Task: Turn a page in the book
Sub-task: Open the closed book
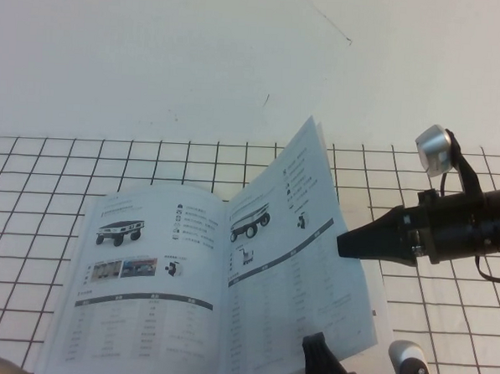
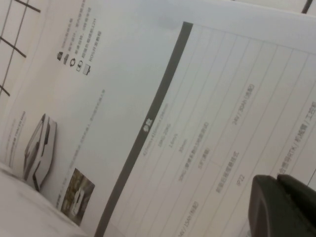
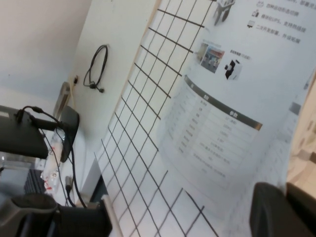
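The book (image 1: 143, 299) lies open on the grid mat, its left leaf showing a vehicle above two small photos. The page (image 1: 302, 240) on the right is lifted and stands tilted up from the spine. My right gripper (image 1: 341, 244) is at its outer edge, shut on it. In the right wrist view the gripper (image 3: 285, 186) pinches the page (image 3: 291, 143) between dark fingers. My left gripper (image 1: 313, 341) is at the book's near edge, below the lifted page. In the left wrist view it (image 2: 276, 178) is shut and empty over the table on the page beneath the lifted one.
The black-lined grid mat (image 1: 444, 331) covers the table around the book. A white wall (image 1: 240, 52) rises behind it. A looped black cable (image 3: 96, 66) and dark equipment (image 3: 29, 133) lie off the table's side.
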Controlling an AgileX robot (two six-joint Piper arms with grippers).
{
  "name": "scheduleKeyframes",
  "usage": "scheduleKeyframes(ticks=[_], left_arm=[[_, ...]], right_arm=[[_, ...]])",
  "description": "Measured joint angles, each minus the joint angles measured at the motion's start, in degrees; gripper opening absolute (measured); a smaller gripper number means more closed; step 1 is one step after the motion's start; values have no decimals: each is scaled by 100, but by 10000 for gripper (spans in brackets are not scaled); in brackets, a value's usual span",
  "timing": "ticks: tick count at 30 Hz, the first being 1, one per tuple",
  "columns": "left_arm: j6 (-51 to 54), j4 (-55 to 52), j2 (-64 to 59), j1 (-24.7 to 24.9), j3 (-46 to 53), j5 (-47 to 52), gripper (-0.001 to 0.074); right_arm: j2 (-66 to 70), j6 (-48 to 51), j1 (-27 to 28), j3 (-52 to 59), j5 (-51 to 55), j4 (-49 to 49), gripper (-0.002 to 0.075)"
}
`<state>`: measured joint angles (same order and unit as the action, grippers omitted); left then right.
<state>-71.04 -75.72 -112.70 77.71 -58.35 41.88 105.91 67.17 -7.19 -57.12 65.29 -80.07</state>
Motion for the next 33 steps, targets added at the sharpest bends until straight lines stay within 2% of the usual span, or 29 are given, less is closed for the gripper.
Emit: scheduleKeyframes(ticks=[4,12,17,21,25,28,30,33], left_arm=[[-11,0,-22,0,0,-34,-3],[-34,-148,-51,0,0,-107,-3],[-46,-180,-51,0,0,-107,-3],[-57,-189,-51,0,0,-107,-3],[-132,-189,-51,-76,0,-130,-3],[-179,-189,-51,-225,0,-143,-3],[-188,-189,-51,-327,0,-143,-3],[-188,-189,-51,-484,0,-146,-3]], right_arm=[[0,48,0,0,0,224,18],[0,-4,0,0,22,605,209],[-100,50,131,0,22,639,266],[-352,75,449,0,22,654,277],[-672,21,803,0,-87,1135,279],[-973,-571,905,0,-557,2181,278],[-1105,-1298,905,0,-866,3087,277],[-1146,-1953,895,105,-1073,3684,245]])
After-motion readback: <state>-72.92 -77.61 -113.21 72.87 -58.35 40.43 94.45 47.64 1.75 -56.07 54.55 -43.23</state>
